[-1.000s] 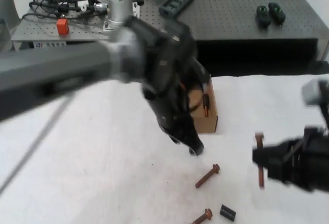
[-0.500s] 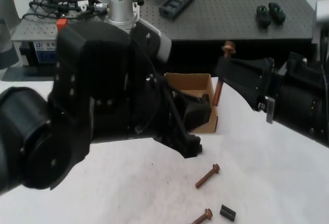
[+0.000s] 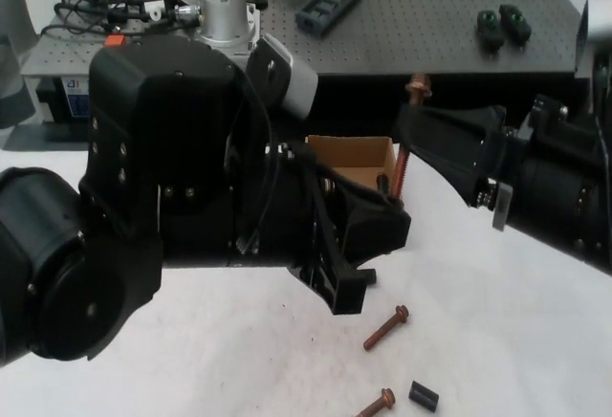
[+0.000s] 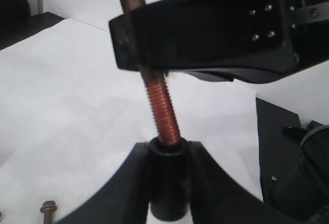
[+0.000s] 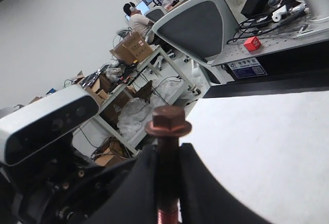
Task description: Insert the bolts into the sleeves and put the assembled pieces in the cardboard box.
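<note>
Bolt (image 4: 160,108) end in sleeve (image 4: 167,185) before cardboard box (image 3: 349,153); loose bolts (image 3: 385,328), spare sleeve (image 3: 424,395) nearer.

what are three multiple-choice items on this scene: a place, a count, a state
1. Where is the tip of the held bolt?
A) at the mouth of the sleeve in the left pincer
B) inside the cardboard box
C) in a person's hand
2. How many loose bolts lie on the white cloth?
A) none
B) two
C) five
3. The right pincer is:
A) open, empty
B) shut on the bolt
C) shut on a sleeve
Answers: 1 A, the left wrist view shows threads meeting the sleeve's top; 2 B, high view shows two; 3 B, its fingers clamp the shank.
</note>
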Available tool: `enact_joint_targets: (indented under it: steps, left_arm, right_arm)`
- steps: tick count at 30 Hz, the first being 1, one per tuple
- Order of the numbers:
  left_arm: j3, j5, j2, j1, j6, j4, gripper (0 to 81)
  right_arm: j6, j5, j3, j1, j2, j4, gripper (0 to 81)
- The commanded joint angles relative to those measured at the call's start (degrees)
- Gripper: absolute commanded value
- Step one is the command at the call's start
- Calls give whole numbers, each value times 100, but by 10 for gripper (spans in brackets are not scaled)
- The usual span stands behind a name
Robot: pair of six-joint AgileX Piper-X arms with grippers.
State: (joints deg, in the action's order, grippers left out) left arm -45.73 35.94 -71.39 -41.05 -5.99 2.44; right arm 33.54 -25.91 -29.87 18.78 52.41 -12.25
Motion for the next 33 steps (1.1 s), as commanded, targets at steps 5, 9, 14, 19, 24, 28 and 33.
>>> enact_joint_targets:
  steps: [5, 9, 14, 19, 24, 28, 33]
  left_arm:
    - [-20, 116, 63, -9, -44, 111, 7]
    - [-20, 23, 63, -9, -44, 111, 7]
    - [-20, 23, 63, -9, -44, 111, 7]
    - [-20, 23, 63, -9, -44, 111, 7]
    - [-20, -242, 63, -9, 2, 190, 7]
    - [-20, -739, 63, -9, 255, 445, 7]
    - [-20, -1373, 63, -9, 390, 1251, 7]
  right_arm:
    - [-129, -202, -22, 7, 0, 170, 36]
    - [-281, -508, -22, 7, 0, 168, 36]
    - [-526, -724, -22, 7, 0, 382, 41]
    - [-633, -767, -22, 7, 0, 419, 354]
    - [-614, -752, -22, -94, -61, 419, 393]
    - [-614, -712, -31, -361, -231, 419, 393]
    - [-664, -712, -32, -812, -722, 780, 393]
